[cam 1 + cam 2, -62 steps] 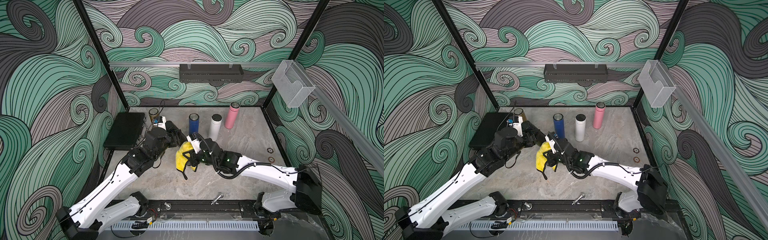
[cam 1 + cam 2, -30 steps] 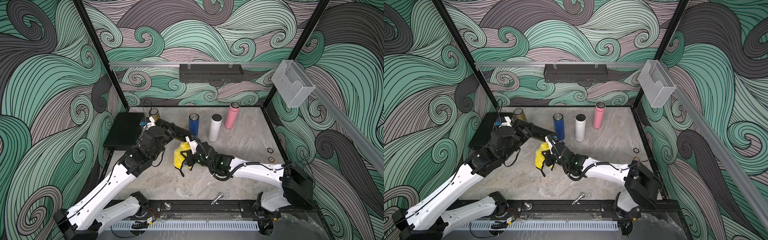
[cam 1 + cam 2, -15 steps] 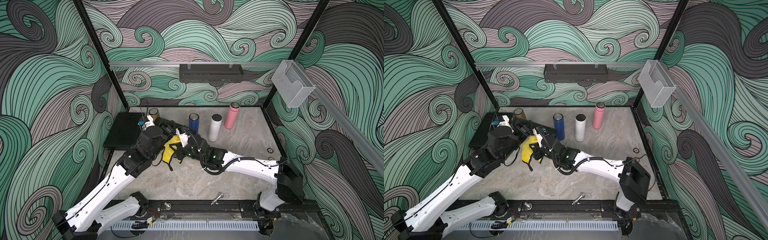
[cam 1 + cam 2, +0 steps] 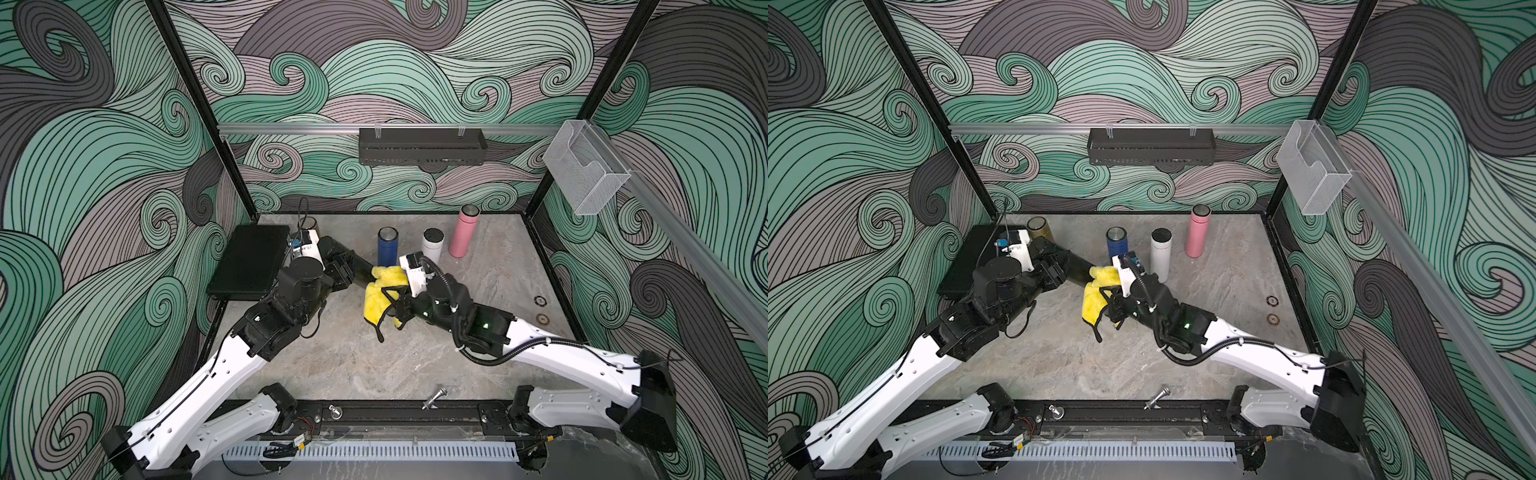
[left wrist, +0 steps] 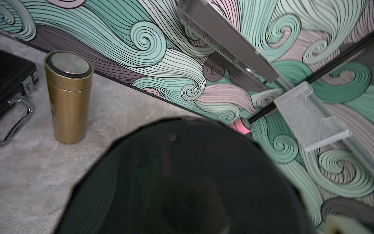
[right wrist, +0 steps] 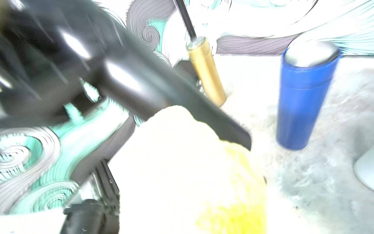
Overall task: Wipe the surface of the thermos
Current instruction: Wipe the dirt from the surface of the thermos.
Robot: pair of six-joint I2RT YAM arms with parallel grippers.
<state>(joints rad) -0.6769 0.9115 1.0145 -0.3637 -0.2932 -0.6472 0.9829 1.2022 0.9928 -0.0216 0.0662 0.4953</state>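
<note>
Bare tabletop up front; blue thermos and white thermos close behind cloth.

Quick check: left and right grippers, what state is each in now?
Left gripper: shut on the dark thermos.
Right gripper: shut on the yellow cloth.

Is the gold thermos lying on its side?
No, the gold thermos stands upright on the table, near the black case.

Both top views look down from high in front onto the whole table, facing the back wall. The left wrist camera sits very close to the dark thermos; both wrist cameras see the gold thermos.
</note>
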